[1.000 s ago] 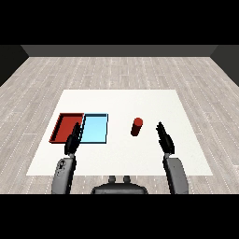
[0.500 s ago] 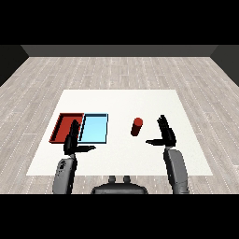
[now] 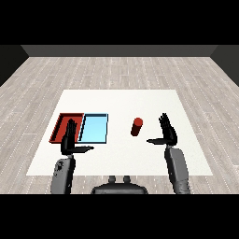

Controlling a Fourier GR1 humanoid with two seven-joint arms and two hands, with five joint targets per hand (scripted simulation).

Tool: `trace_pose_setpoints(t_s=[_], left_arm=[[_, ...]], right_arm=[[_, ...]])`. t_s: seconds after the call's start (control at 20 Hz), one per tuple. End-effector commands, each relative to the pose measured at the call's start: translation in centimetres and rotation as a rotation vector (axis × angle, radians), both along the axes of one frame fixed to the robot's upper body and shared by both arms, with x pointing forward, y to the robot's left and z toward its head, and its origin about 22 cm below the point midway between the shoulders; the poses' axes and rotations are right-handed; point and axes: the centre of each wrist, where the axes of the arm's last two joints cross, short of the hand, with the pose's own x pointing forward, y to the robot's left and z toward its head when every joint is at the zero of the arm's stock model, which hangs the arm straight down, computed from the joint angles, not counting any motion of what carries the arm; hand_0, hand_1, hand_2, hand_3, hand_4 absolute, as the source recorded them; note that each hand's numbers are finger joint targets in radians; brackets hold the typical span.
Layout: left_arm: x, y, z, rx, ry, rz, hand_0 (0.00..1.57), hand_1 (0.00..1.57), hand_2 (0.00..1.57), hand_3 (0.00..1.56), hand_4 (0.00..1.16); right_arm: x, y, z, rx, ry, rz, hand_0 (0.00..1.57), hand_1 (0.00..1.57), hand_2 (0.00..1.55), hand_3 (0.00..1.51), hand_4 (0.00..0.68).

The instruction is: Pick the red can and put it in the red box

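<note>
Beside the red can [image 3: 136, 127], I am holding my right hand [image 3: 167, 134] roughly still (fingers together, thumb out); can standing right of the trays, ungrasped.

Both hands [image 3: 70, 140] [image 3: 167, 133] raised, fingers straight.

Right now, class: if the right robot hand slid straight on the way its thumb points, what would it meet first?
Probably the red can, upright just left of the open right robot hand; depth is hard to judge, so it might pass in front.

Single head view: high, angled down-forward across whole white table [image 3: 121, 100], moderately far.
</note>
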Motion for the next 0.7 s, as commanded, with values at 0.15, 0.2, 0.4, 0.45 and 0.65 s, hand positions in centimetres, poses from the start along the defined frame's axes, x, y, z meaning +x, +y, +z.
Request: trace_pose_setpoints(t_s=[0.15,0.2,0.4,0.45,0.65], left_arm=[[0.9,-1.5,-1.5,-0.014,-0.025,-0.013,0.00,0.00,0.00,0.00,0.00],[1.2,0.8,0.2,-0.006,-0.010,0.002,0.00,0.00,0.00,0.00,0.00],[-0.2,-1.1,-1.1,0.030,-0.037,-0.008,0.00,0.00,0.00,0.00,0.00],[-0.2,-2.0,-1.2,0.023,-0.018,-0.015,0.00,0.00,0.00,0.00,0.00],[-0.6,0.2,-1.1,-0.009,-0.004,-0.021,0.00,0.00,0.00,0.00,0.00]], right_arm=[[0.4,-0.1,-2.0,0.014,-0.006,0.001,0.00,0.00,0.00,0.00,0.000],[0.3,0.7,-1.5,-0.001,-0.017,0.008,0.00,0.00,0.00,0.00,0.000],[3.7,0.6,-0.6,0.036,0.007,-0.011,0.00,0.00,0.00,0.00,0.000],[1.6,1.6,-2.1,0.022,-0.009,0.015,0.00,0.00,0.00,0.00,0.000],[2.6,-0.4,-1.4,0.026,0.013,-0.004,0.00,0.00,0.00,0.00,0.000]])
